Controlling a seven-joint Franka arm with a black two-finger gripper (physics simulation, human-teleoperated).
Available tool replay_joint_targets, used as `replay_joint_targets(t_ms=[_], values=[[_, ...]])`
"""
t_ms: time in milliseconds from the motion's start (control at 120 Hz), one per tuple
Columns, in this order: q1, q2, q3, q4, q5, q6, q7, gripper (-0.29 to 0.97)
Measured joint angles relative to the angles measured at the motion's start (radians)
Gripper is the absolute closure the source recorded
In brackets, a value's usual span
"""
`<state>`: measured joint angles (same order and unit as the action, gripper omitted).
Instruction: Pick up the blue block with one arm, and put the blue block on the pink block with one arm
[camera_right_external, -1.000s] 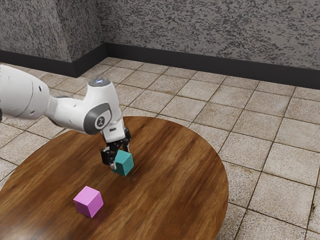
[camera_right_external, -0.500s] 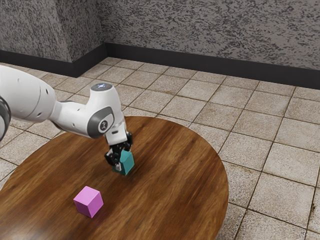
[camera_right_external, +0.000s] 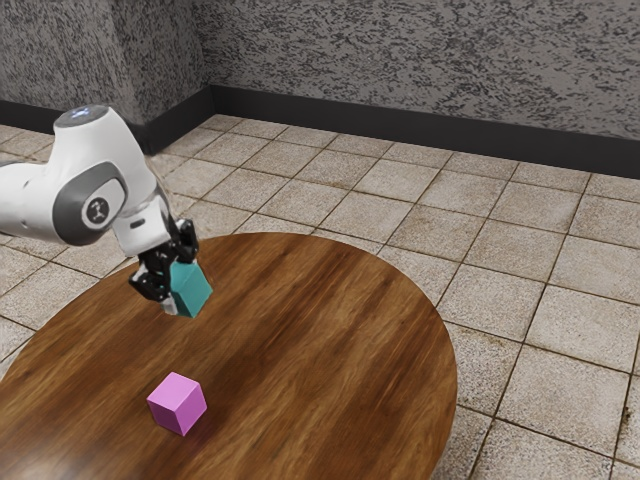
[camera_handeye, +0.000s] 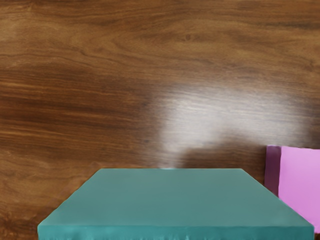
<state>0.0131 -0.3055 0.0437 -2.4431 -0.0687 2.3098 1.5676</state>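
Exterior view | gripper (camera_right_external: 166, 284) clamped on blue block (camera_right_external: 191, 290), held above table (camera_right_external: 350, 350) | pink block (camera_right_external: 177, 403) well apart

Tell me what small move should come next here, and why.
Probably carry the teal-blue cube, held in the black claw apparently clear of the round wooden table, across until it hangs above the pink cube. The pink cube sits apart, nearer the camera in the exterior view, so lowering now would miss.
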Motion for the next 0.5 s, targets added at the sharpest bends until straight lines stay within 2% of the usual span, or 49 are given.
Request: replay_joint_targets(t_ms=[67, 300, 417, 500], values=[[-0.004, -0.040, 0.011, -0.042, 0.000, -0.013, 0.002, 0.41], [-0.008, -0.051, 0.017, -0.123, 0.003, -0.036, 0.008, 0.42], [-0.010, -0.154, 0.019, -0.167, 0.003, -0.058, 0.010, 0.41], [-0.010, -0.177, 0.020, -0.195, 0.004, -0.065, 0.011, 0.42]])
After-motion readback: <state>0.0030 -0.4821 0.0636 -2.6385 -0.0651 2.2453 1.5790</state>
